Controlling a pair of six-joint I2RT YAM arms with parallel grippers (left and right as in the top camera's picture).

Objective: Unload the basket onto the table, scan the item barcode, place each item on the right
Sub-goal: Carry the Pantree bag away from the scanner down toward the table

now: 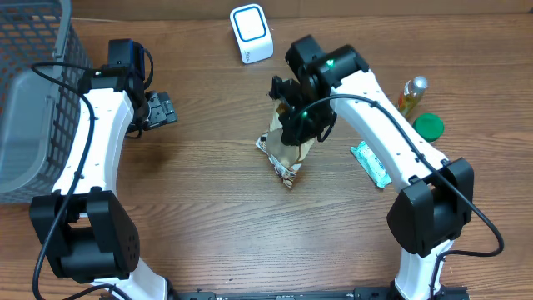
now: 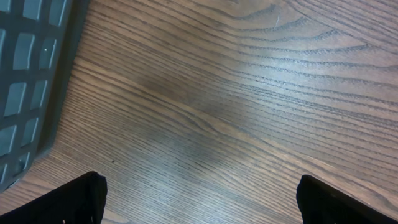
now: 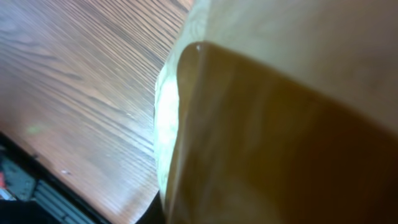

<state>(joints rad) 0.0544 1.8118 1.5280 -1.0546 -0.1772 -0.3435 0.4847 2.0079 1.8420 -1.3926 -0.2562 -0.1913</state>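
Tan-and-brown pouch [image 1: 284, 161], white scanner [image 1: 251, 33] blue-ringed, grey grid basket [image 1: 40, 46], green cap [image 1: 430, 126], wood-grain table [image 1: 208, 221]

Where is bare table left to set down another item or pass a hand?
Widest bare wood: the front middle of the table, on the near side of the snack pouch. Also between the left gripper and the pouch. Crowded: right side, around teal packet, green lid, bottle.

No lettering is legible anywhere; the print on the pouch [image 1: 284, 163] is too small.
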